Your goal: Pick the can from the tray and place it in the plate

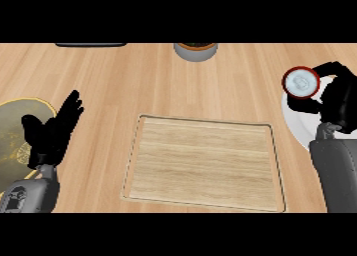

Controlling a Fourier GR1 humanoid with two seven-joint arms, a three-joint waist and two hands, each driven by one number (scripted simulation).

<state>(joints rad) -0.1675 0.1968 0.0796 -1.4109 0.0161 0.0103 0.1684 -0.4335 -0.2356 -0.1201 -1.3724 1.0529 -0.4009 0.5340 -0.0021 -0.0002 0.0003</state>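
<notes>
While my right hand [342, 102] curls its black fingers and thumb round the small red-rimmed can with a pale silver lid [301, 82], I hold that can tipped so its round end faces up toward my head, above the far left edge of the white round plate [293, 116] that lies under my right wrist and grey forearm. The can is off the tray, and I cannot tell whether it touches the plate. Just to the left of the plate sits the light wooden rectangular tray with a raised rim [204, 165], its bed bare. Farther left, my left hand [52, 131] rests open, fingers straight and pointing away from me, over the counter beside the tray. Under and beyond that hand lies a dull yellow-green round plate [7, 130] at the left edge. At the far side of the wooden counter [137, 80] stands a grey pot with a brown top [195, 50], and a dark flat object [90, 44] lies further left.
</notes>
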